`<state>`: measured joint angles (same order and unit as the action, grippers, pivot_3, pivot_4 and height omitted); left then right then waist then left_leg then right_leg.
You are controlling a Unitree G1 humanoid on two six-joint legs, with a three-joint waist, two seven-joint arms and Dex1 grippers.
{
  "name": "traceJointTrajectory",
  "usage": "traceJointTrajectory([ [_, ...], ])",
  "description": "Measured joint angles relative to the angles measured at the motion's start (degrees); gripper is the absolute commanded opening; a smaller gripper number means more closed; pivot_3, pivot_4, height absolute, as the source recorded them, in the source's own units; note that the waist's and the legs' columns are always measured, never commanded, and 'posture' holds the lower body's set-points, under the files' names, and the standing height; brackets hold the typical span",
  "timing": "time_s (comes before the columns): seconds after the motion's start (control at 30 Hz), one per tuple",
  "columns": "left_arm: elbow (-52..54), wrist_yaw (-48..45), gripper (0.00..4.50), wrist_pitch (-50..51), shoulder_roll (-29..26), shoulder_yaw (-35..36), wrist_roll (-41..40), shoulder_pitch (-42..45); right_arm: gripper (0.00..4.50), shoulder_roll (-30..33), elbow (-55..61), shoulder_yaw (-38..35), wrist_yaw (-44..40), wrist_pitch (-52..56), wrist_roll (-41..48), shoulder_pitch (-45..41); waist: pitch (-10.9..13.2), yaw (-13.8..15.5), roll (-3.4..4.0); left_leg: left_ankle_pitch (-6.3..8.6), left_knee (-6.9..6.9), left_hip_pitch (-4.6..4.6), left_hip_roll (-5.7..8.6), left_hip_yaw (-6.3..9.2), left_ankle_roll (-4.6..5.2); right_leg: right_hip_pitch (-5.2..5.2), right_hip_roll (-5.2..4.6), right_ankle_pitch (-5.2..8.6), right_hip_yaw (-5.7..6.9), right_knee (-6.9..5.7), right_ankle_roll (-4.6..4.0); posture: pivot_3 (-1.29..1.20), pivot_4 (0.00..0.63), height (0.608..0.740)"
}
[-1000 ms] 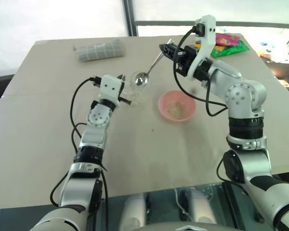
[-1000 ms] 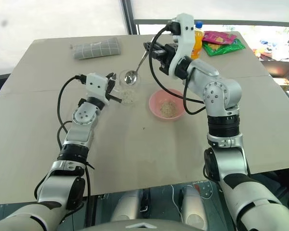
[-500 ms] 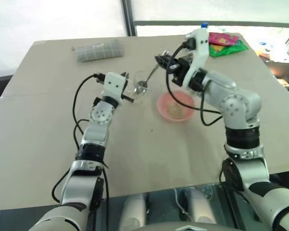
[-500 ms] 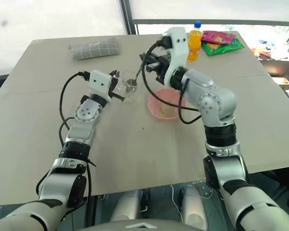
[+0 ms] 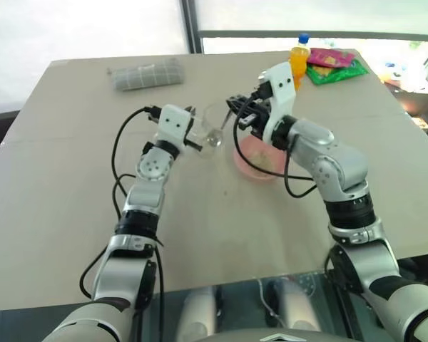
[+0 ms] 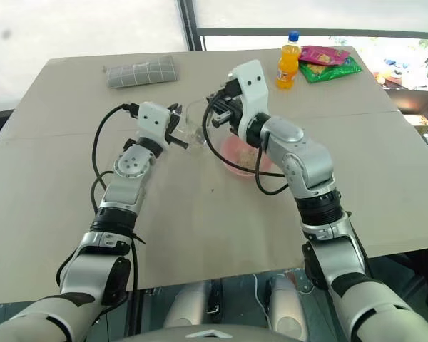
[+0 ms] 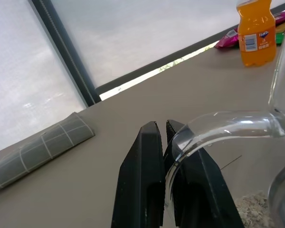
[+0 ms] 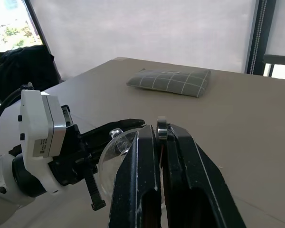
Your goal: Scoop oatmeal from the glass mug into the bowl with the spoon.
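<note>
The glass mug (image 5: 211, 122) stands left of the pink bowl (image 5: 251, 165). My left gripper (image 7: 161, 126) is shut on the mug's clear handle (image 7: 218, 124). Pale oatmeal (image 7: 252, 209) lies at the bottom of the mug. From the right, my right gripper (image 5: 235, 107) reaches over the mug's rim, shut on the end of the spoon's handle (image 8: 162, 124). The silver spoon (image 5: 215, 137) slants down into the mug, its oval end low inside the glass. My right forearm covers much of the bowl, so its contents are hard to make out.
A folded grey checked cloth (image 5: 147, 74) lies at the back left of the table. An orange drink bottle with a blue cap (image 5: 298, 54) and bright snack packets (image 5: 334, 65) stand at the back right. Bare tabletop stretches in front of the mug and bowl.
My right arm came down and leftward and its wrist rolled, bringing the spoon from above the mug's rim down into the glass. The left gripper kept its hold on the mug.
</note>
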<state>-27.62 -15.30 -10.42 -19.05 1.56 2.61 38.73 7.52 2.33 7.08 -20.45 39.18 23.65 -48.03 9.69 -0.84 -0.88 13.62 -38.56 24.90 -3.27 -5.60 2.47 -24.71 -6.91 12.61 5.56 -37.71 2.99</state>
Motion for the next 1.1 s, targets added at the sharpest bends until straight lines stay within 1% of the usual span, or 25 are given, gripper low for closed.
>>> traceJointTrajectory([
  [0.23, 0.00, -0.73, 0.05, 0.08, 0.43, 0.00, -0.01, 0.00, 0.00, -0.13, -0.48, 2.86, -1.67, -3.44, -4.14, 1.69, 0.00, -0.01, 0.00, 0.00, 0.00, 0.00, 0.00, 0.00, 0.00, 0.00, 0.00, 0.00, 0.00, 0.00, 0.00, 0.00, 0.150, 0.718],
  [0.33, 0.00, -0.77, 0.05, 0.08, 0.48, 0.00, -0.01, -0.02, 0.00, -2.07, -0.46, 2.34, -1.41, -2.38, -3.53, 2.36, 0.00, 0.01, 0.00, 0.00, 0.00, 0.00, 0.00, 0.01, 0.00, 0.00, 0.00, 0.00, 0.00, -0.01, 0.00, 0.00, 0.150, 0.718],
  [0.43, -0.01, -0.79, 0.05, 0.07, 0.53, 0.00, 0.01, -0.09, 0.00, -5.90, -0.42, -2.83, 1.27, 3.77, 1.03, 2.78, 0.00, 0.05, 0.00, 0.00, -0.01, 0.00, 0.00, 0.01, -0.01, 0.00, 0.00, 0.00, 0.00, -0.03, 0.00, 0.00, 0.150, 0.718],
  [0.57, 0.00, -0.78, 0.05, -0.13, 0.57, 0.09, -0.05, -0.17, 0.00, -8.06, -0.43, -9.92, 5.59, 9.96, 5.59, 2.56, 0.00, 0.16, 0.00, 0.00, -0.02, 0.01, 0.00, 0.01, -0.01, 0.01, 0.00, 0.00, 0.01, -0.02, 0.00, 0.00, 0.150, 0.718],
  [0.73, -0.03, -0.80, 0.05, -1.09, 1.87, 0.20, -1.24, -1.53, 0.00, -8.26, -0.43, -17.06, 9.21, 15.76, 11.03, 0.65, 0.00, 0.04, 0.00, 0.00, -0.01, 0.00, 0.00, 0.03, 0.00, 0.00, 0.00, 0.00, 0.01, -0.02, 0.00, 0.00, 0.150, 0.718],
  [0.97, -0.43, -0.76, 0.05, -2.90, 1.92, 0.18, -1.60, -2.17, 0.00, -8.67, -3.16, -30.00, 17.66, 21.65, 21.79, -3.77, 0.00, 0.05, 0.00, 0.00, -0.02, -0.01, 0.00, 0.03, 0.00, 0.01, 0.00, 0.00, 0.01, -0.07, -0.01, 0.00, 0.150, 0.718],
  [1.1, -1.04, 0.09, 0.05, -3.57, 2.72, 0.28, -1.65, -2.16, 0.00, -7.93, -4.12, -33.54, 21.18, 23.35, 26.30, -4.33, 0.00, 0.06, 0.00, 0.00, -0.01, 0.00, 0.00, 0.01, 0.00, 0.01, 0.00, 0.00, 0.00, -0.05, 0.00, 0.00, 0.150, 0.718],
])
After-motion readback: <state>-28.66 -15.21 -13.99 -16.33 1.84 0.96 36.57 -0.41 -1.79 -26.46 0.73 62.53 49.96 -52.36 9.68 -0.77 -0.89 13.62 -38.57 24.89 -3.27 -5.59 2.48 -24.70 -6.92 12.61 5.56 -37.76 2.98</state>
